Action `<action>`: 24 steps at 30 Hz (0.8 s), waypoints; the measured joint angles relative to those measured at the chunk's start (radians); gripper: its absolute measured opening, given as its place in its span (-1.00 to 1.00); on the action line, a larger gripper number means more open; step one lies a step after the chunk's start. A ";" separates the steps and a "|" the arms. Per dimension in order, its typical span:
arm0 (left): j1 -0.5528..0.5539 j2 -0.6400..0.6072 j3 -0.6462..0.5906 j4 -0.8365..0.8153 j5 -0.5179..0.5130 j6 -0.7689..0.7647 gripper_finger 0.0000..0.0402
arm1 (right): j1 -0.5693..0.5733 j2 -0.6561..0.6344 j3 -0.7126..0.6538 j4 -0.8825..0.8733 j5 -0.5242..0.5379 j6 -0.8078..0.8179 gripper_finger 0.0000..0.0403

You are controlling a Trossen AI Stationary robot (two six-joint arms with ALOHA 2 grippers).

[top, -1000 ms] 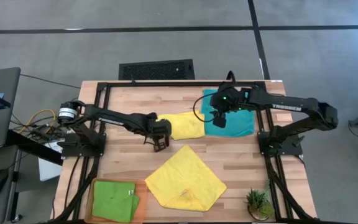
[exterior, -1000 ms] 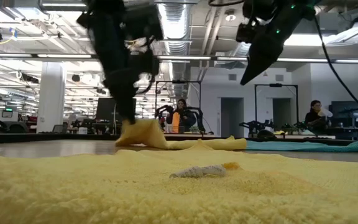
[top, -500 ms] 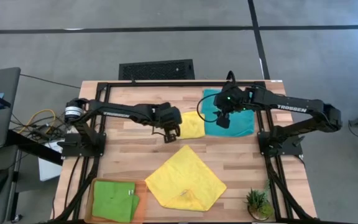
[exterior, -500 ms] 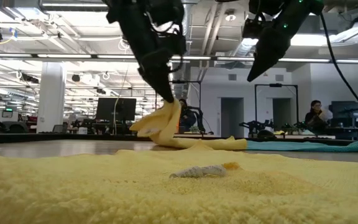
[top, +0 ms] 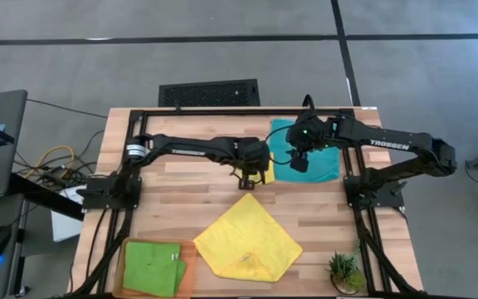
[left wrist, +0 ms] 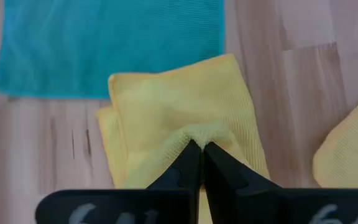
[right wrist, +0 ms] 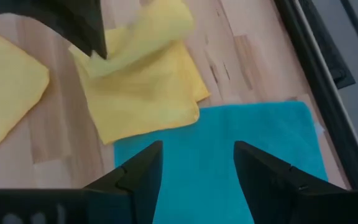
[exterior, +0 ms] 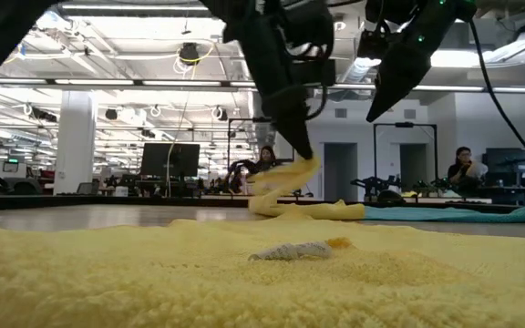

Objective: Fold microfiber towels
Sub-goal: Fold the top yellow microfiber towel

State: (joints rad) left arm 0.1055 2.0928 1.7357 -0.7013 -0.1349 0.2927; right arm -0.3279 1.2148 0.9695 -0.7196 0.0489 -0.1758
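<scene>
Four towels can be counted from above: two yellow, one teal, one green. The small yellow towel (top: 261,170) is pinched at a raised fold by the left gripper (top: 250,177), whose fingers are clamped tight on the cloth near the table's middle, just beside the teal towel (top: 314,162). That pinch is only properly seen in the left wrist view, where the fingertips (left wrist: 191,155) are pressed together on a puckered ridge of yellow; from overhead it's mostly hidden by the arm. In the low view the same towel (exterior: 285,178) is seen lifted off the wood and curled over itself, something the top-down shot doesn't give away.

The right gripper (top: 299,159) is held above the teal towel with its fingers spread wide and nothing between them, as seen in its own wrist view.

The big yellow towel (top: 247,239) is laid out diamond-wise toward the front edge and fills the low view's foreground. The green towel (top: 153,266) is folded on an orange tray (top: 187,270). One potted plant (top: 343,271) is parked at the front right corner.
</scene>
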 joint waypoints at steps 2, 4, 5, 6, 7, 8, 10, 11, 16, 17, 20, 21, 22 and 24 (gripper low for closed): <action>-0.001 0.044 0.055 -0.020 0.004 0.028 -1.00 | -0.002 -0.001 0.000 -0.005 0.000 -0.005 0.10; -0.004 0.086 0.101 -0.053 0.020 0.052 -1.00 | -0.003 -0.001 0.000 -0.013 0.002 -0.007 0.10; -0.005 0.103 0.120 -0.054 0.029 0.058 -1.00 | -0.003 -0.001 0.000 -0.013 0.002 -0.007 0.10; -0.005 0.119 0.137 -0.075 0.034 0.064 -1.00 | -0.003 -0.001 0.000 -0.015 0.001 -0.007 0.10; -0.005 0.132 0.153 -0.084 0.040 0.068 -1.00 | -0.003 -0.001 0.000 -0.019 0.001 -0.008 0.10; -0.005 0.138 0.163 -0.073 0.049 0.073 -1.00 | -0.003 -0.001 0.000 -0.023 0.002 -0.008 0.10; -0.004 0.139 0.165 -0.068 0.061 0.092 -1.00 | -0.003 -0.001 0.000 -0.037 0.002 -0.008 0.10; -0.004 0.138 0.161 -0.049 0.063 0.099 -1.00 | -0.003 -0.001 0.000 -0.040 0.002 -0.008 0.10; -0.002 0.137 0.162 -0.038 0.069 0.115 -1.00 | -0.003 -0.001 0.000 -0.056 0.002 -0.008 0.10; -0.001 0.137 0.158 -0.030 0.072 0.117 -1.00 | -0.003 -0.001 0.000 -0.059 0.002 -0.008 0.10; -0.001 0.137 0.146 -0.011 0.060 0.111 -0.99 | -0.002 0.000 0.000 -0.062 0.004 -0.008 0.10; -0.002 0.137 0.145 -0.003 0.047 0.109 -0.98 | -0.002 0.000 0.000 -0.062 0.004 -0.008 0.10; -0.002 0.137 0.144 -0.002 0.039 0.108 -0.97 | -0.002 0.000 0.000 -0.062 0.004 -0.008 0.10; -0.001 0.137 0.144 0.011 0.021 0.107 -0.93 | -0.002 0.000 0.000 -0.064 0.004 -0.008 0.10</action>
State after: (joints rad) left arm 0.1043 2.2299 1.8793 -0.6908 -0.1135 0.4001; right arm -0.3298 1.2144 0.9695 -0.7839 0.0532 -0.1837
